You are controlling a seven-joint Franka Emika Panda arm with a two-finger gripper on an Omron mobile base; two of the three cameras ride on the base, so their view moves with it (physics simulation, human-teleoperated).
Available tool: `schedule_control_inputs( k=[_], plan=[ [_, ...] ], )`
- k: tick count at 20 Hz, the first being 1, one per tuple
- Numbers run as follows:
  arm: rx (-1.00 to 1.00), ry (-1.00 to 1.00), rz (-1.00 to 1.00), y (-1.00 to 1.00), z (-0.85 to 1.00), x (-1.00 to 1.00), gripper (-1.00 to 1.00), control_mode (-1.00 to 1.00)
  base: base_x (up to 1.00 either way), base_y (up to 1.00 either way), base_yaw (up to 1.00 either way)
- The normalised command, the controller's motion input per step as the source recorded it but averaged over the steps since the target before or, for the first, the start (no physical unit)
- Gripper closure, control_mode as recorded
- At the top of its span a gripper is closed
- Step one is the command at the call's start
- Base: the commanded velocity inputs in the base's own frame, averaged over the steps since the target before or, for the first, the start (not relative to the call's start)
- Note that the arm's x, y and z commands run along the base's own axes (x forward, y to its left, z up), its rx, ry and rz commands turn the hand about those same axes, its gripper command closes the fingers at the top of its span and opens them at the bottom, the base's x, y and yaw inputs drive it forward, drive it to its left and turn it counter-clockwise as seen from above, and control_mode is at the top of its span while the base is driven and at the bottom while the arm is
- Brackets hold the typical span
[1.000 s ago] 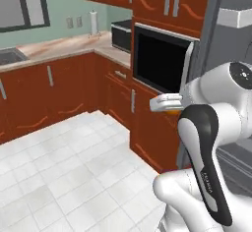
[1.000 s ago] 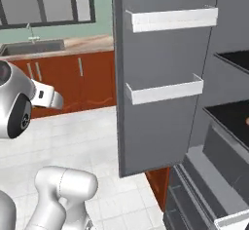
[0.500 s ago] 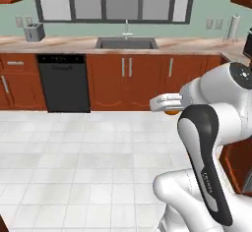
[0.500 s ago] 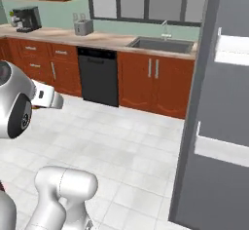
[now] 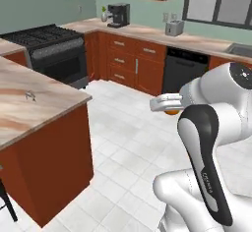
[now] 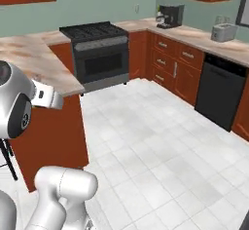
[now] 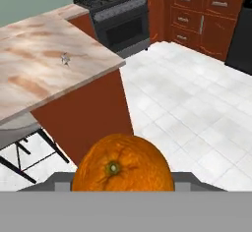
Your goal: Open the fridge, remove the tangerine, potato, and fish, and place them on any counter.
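Hand view: tangerine [image 7: 122, 163] gripped between the jaws, stem end facing the lens, held over white floor tiles [image 7: 192, 113]; beyond it the counter [image 7: 44, 64], marbled beige slab on red-brown base, carrying a small silvery fish [image 7: 64, 58]; left base view: gripper [image 5: 167, 104] closed on the orange fruit, well apart from that counter.
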Motion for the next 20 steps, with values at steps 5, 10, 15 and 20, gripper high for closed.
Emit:
schedule_control_inputs(
  k=[5,10,15,20],
  plan=[
    [0.0,0.0,0.0,0.0,0.0,0.0,1.0,1.0,0.17,0.0,0.94],
    [0.0,0.0,0.0,0.0,0.0,0.0,1.0,1.0,0.9,-0.06,0.65],
    [0.0,0.0,0.0,0.0,0.0,0.0,1.0,1.0,1.0,-0.03,0.18],
    [0.0,0.0,0.0,0.0,0.0,0.0,1.0,1.0,1.0,-0.21,-0.01]
  ],
)
